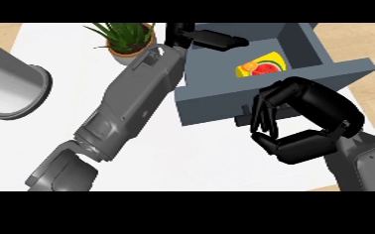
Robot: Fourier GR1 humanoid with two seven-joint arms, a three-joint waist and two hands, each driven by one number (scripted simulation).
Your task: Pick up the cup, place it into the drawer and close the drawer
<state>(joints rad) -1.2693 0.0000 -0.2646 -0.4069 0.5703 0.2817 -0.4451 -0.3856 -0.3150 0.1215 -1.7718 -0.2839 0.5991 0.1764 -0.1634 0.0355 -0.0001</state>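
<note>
- Two hands in view, both near the open grey drawer at about 2 o'clock on the white counter.
- Left hand sits at 12 o'clock, reaching over the drawer's back left corner; fingers look straight and point toward 3 o'clock, nothing held that I can see. Its grey forearm runs diagonally down to 7 o'clock.
- Right hand is at 4 o'clock, just in front of the drawer's front panel; fingers and thumb curled into a C shape, with a gap between them. No object visible inside that curl; it overlaps the panel's lower edge, contact unclear.
- Cup, yellow with a watermelon and orange print, lies inside the drawer at about 1 o'clock, toward the right side, apart from both hands.
- Potted plant stands at 11 o'clock, just beside the left forearm.
- Metal cylinder shows at 9 o'clock, cut by the left edge, well apart from the drawer.
</note>
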